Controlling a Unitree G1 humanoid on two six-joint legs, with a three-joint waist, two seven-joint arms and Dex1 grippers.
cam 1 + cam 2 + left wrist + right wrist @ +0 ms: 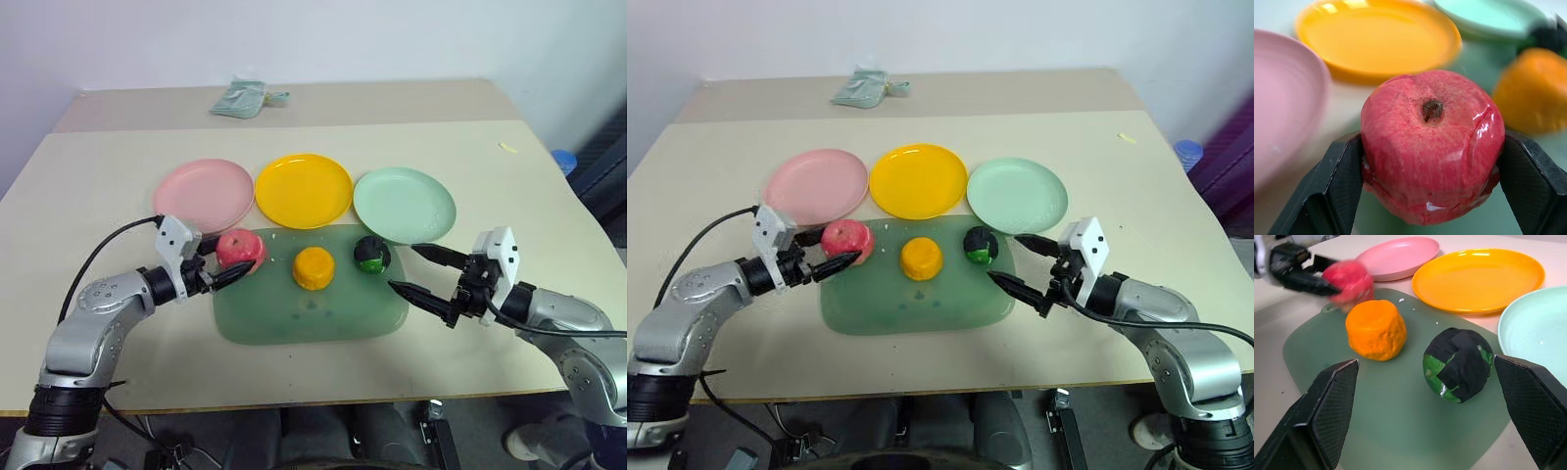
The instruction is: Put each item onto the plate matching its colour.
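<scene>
Beige table (98, 186), green mat (294, 318) carrying orange lump (313, 267) and black ball (372, 254), my left gripper (223, 264) clamped on red apple (240, 250) beside pink plate (204, 194), my right gripper (421, 271) spread wide near the ball.

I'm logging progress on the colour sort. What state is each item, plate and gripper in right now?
Red apple: between left gripper's fingers, just above green mat.
Orange lump: on mat, free.
Black-green ball: on mat, free.
Pink plate, yellow plate, mint plate: empty.
Right gripper: open, beside ball.
</scene>
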